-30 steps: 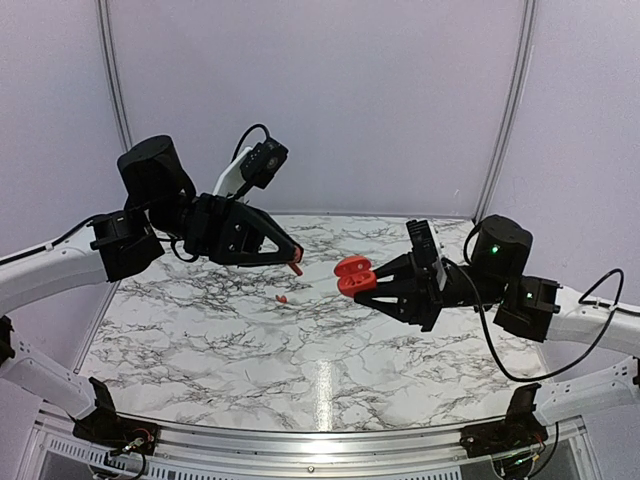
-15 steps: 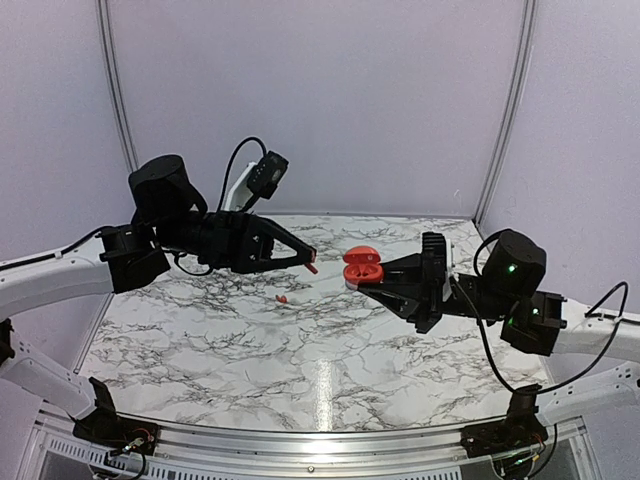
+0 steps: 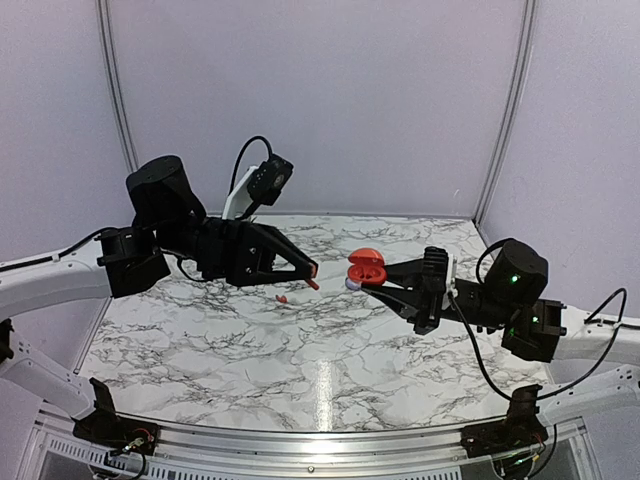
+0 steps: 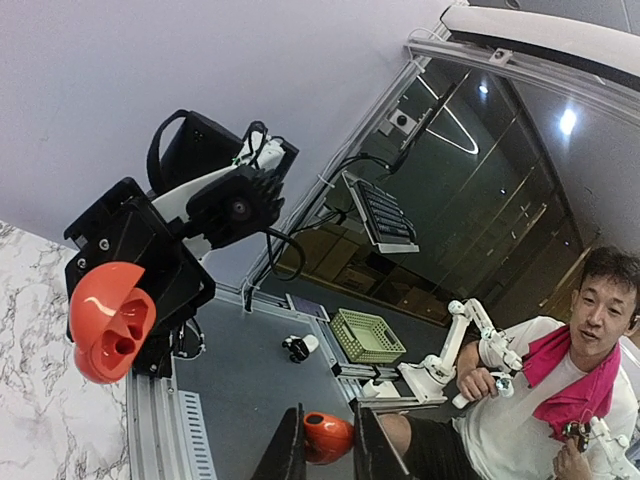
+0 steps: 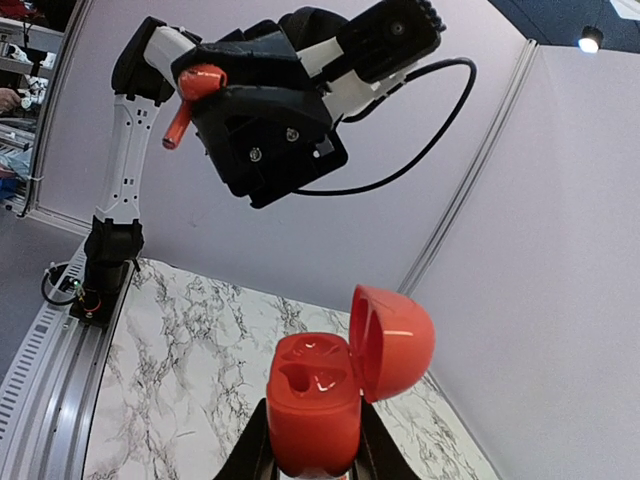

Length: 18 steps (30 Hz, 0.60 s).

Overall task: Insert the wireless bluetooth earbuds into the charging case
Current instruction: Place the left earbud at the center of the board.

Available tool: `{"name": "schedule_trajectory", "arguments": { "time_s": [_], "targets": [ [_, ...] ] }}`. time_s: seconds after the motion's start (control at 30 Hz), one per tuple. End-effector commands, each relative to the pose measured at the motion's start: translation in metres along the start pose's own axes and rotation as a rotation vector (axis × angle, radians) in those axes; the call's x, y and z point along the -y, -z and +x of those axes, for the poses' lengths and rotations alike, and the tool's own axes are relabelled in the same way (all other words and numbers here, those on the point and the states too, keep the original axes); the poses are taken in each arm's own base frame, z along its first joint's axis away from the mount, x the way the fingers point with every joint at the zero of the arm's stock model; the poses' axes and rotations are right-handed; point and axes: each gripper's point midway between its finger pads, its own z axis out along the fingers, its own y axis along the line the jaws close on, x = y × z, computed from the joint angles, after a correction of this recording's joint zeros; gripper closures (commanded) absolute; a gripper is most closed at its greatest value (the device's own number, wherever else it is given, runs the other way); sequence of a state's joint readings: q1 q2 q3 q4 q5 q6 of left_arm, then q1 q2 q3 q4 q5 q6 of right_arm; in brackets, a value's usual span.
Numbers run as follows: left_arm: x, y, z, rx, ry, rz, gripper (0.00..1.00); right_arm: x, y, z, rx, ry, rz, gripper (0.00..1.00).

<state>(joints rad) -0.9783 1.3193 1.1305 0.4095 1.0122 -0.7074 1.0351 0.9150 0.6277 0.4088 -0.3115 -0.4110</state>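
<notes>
left pincer point(image 3: 310, 274): closed on one red earbud point(image 3: 314, 283), held in the air above the tabletop point(image 3: 240, 350)
right pincer point(image 3: 378, 283): clamped on the lower half of the red charging case point(image 3: 366, 268), lifted off the tabletop
lid: hinged open, two hollows showing inside
gap: earbud and charging case near each other, not touching
second earbud point(image 3: 283, 298): lying on the marble, below the left pincer's tip

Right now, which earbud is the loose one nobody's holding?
Look at the marble table, left of centre. Near the tip of the left arm's jaws a tiny red earbud lies on the marble. Its twin is pinched in those jaws; the red case is far bigger.
</notes>
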Motion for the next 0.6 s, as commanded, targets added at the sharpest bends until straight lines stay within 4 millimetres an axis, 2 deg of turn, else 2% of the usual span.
{"name": "schedule_trajectory", "arguments": {
  "time_s": [0.0, 0.1, 0.2, 0.23, 0.33, 0.57],
  "targets": [
    [-0.003, 0.013, -0.017, 0.045, -0.056, -0.044, 0.97, 0.006, 0.004, -0.010, 0.005, 0.011, 0.028, 1.00],
    [-0.083, 0.053, -0.017, 0.094, -0.001, -0.408, 0.99, 0.007, 0.010, -0.009, 0.013, -0.014, 0.049, 1.00],
    [-0.155, 0.099, 0.014, 0.011, 0.098, -0.786, 1.00, 0.007, 0.011, -0.008, 0.001, -0.045, 0.050, 1.00],
    [-0.172, 0.114, 0.023, -0.014, 0.125, -0.895, 1.00, 0.007, 0.011, -0.007, -0.005, -0.052, 0.048, 1.00],
    [-0.210, 0.151, 0.054, -0.082, 0.193, -1.146, 1.00, 0.006, 0.011, -0.005, -0.017, -0.069, 0.047, 1.00],
    [-0.256, 0.211, 0.141, -0.290, 0.334, -1.474, 1.00, 0.005, 0.010, 0.000, -0.037, -0.081, 0.046, 1.00]
  ]
}}
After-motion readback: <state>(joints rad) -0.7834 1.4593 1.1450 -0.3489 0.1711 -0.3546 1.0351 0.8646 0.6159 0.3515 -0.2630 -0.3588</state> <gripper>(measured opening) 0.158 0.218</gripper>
